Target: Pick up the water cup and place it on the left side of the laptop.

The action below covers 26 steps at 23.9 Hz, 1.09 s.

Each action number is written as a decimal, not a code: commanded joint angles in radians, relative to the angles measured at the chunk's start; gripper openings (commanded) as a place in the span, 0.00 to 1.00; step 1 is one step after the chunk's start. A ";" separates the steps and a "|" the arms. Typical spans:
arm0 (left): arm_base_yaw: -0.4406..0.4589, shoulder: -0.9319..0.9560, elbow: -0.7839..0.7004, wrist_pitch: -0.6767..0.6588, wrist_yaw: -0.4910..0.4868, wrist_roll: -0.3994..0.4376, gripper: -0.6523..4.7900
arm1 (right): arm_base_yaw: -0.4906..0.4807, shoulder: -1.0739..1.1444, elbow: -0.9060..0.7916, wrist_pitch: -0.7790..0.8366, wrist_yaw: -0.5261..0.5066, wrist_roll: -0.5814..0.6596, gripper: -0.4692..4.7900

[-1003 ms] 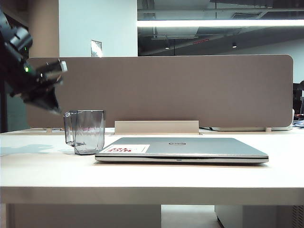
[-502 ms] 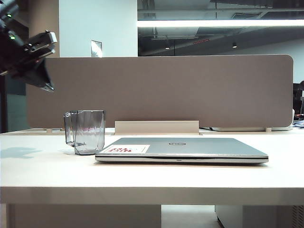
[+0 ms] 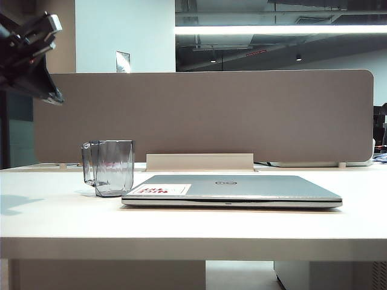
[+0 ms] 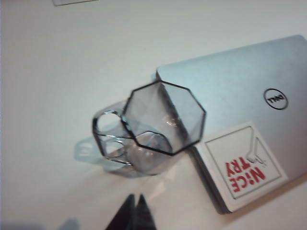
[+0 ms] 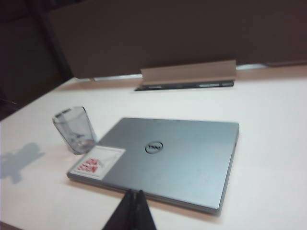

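Cup's parked, looks done

The water cup (image 3: 113,168) stands just left of the laptop (image 3: 231,190), nearly touching. Left gripper (image 4: 135,211) is pinched together, empty, high up and to the left of the cup; right gripper (image 5: 134,207), jaws together, hangs on the near side of the laptop. Nothing left, I reckon

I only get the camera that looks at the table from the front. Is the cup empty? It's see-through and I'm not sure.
Observer: Looking down from the left wrist camera, the water cup holds nothing; you see straight through to its base.
Child: What's on the sticker? It's so flat from here!
Observer: The sticker on the laptop says "NICE TRY" in red letters.
Child: Where's the right claw? I can't see it.
Observer: The right claw hangs shut above the table, on the near side of the laptop.
Child: And the left claw?
Observer: The left claw is shut too, up and to the left of the cup and not touching it.
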 commanded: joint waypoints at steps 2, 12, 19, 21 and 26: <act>-0.026 -0.077 -0.051 0.000 0.005 -0.008 0.11 | 0.000 0.001 -0.108 0.103 0.005 -0.002 0.08; -0.069 -0.282 -0.231 0.002 -0.037 0.001 0.11 | 0.001 0.000 -0.345 0.316 0.004 0.000 0.08; -0.069 -0.372 -0.262 -0.001 -0.032 -0.002 0.11 | 0.000 0.000 -0.348 0.242 0.004 -0.006 0.08; -0.069 -0.379 -0.262 0.000 -0.026 -0.002 0.11 | 0.000 0.000 -0.348 0.230 0.004 -0.002 0.08; -0.069 -0.388 -0.262 0.007 -0.025 -0.003 0.11 | 0.000 0.000 -0.348 0.231 0.004 -0.003 0.08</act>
